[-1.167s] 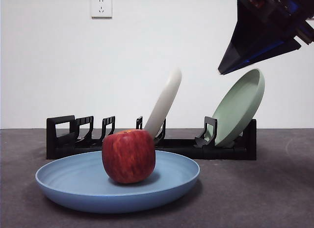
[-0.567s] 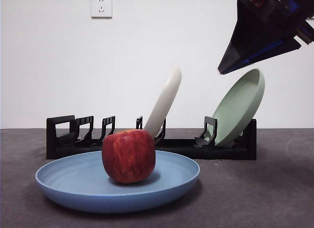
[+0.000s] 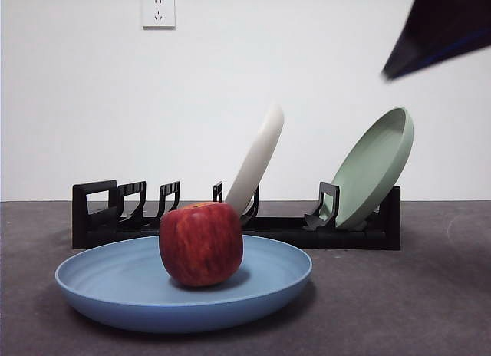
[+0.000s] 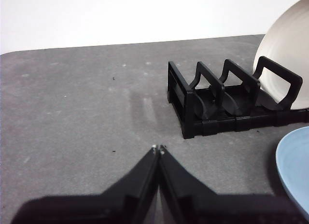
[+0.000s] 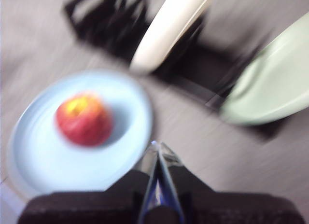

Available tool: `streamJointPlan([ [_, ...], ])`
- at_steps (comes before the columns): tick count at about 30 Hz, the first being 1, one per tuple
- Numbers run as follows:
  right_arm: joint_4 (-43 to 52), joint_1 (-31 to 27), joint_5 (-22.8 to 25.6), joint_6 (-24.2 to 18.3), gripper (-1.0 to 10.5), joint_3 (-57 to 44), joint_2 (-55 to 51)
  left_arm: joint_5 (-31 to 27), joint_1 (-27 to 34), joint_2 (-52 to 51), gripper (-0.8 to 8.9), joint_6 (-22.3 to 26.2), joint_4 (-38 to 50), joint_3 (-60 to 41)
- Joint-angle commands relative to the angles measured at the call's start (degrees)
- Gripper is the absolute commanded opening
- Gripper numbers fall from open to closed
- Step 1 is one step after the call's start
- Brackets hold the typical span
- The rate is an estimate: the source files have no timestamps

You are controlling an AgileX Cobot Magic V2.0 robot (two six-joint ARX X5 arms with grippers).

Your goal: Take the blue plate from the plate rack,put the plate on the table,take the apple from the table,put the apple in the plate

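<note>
Streaked red apple [image 3: 201, 243] sat in matte blue plate [image 3: 115, 287] on textured grey worktop [image 3: 399, 302], before slotted black rack [image 3: 96, 210]. Right gripper [image 5: 157, 147] and left gripper [image 4: 158, 148]: fingers pressed together, empty.

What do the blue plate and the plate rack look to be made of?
The blue plate: probably matte plastic or melamine; even light-blue colour, no glare, faint concentric rings. The plate rack: likely moulded black plastic, with blocky slotted dividers and dull sheen.
</note>
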Motion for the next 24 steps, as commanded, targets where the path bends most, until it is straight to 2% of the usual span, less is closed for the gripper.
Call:
streamJointPlan([
  [1,0.3,-4.9,0.2,-3.9,-0.2,-1.4,-7.3,-0.1,0.2,-0.2,-0.01,-0.2,0.3,-0.8],
  [5,0.5,-18.8,-0.4,-3.3,-0.2,-4.0,-19.6,-0.1,0.2,-0.2,-0.01,-0.2,0.3,-0.8],
  [7,2.5,-25.8,-4.1,-3.1,-0.2,-7.1,-25.0,-0.1,0.2,-0.2,-0.01,-0.2,0.3,-0.8],
  [8,4.0,-28.5,-5.8,-3.1,-0.2,-9.0,-27.4,0.0,0.2,-0.2,-0.01,-0.2,0.3,-0.8],
  [10,7.9,-32.2,-6.3,-3.0,-0.2,-13.9,-32.2,-0.1,0.2,-0.2,-0.01,-0.2,0.3,-0.8],
  [14,13.1,-33.0,-6.3,-2.5,-0.2,-21.2,-37.4,-0.1,0.2,-0.2,-0.01,-0.2,0.3,-0.8],
  [20,19.3,-32.8,-6.2,1.3,-0.2,-32.4,-43.2,0.0,0.2,-0.2,-0.01,-0.2,0.3,-0.8],
  [24,19.4,-32.0,-6.0,3.1,-0.2,-37.1,-46.2,-0.1,0.2,-0.2,-0.01,-0.2,0.3,-0.8],
])
